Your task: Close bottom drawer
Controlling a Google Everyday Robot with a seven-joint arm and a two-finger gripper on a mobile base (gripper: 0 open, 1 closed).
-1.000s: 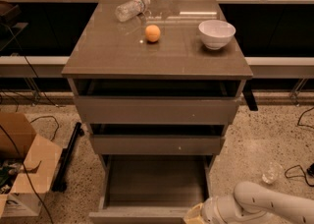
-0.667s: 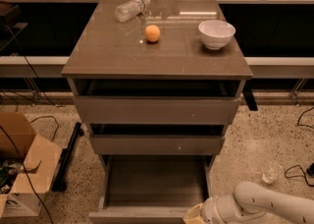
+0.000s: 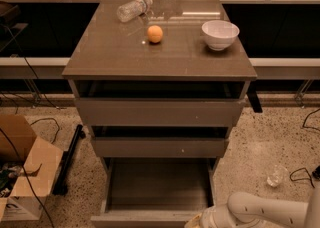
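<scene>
Cabinet [image 3: 160,52] with 3 drawers, centre of view. Bottom drawer [image 3: 160,184] at 6 o'clock, pulled well out, flat grey floor showing, front panel at the lower frame edge. Middle drawer [image 3: 160,147] and top drawer [image 3: 160,112] each slightly out. Gripper [image 3: 200,220] at 5 o'clock, low, right at the bottom drawer's front right corner, partly cut by the frame edge; cannot tell if it is open or closed, contact unclear. White arm [image 3: 270,212] comes in from 4 o'clock. On top: orange [image 3: 155,33] near 12, white bowl [image 3: 220,34] at 1, plastic bottle [image 3: 133,9] lying at 11. Cardboard box [image 3: 25,172] on the floor at 8.
</scene>
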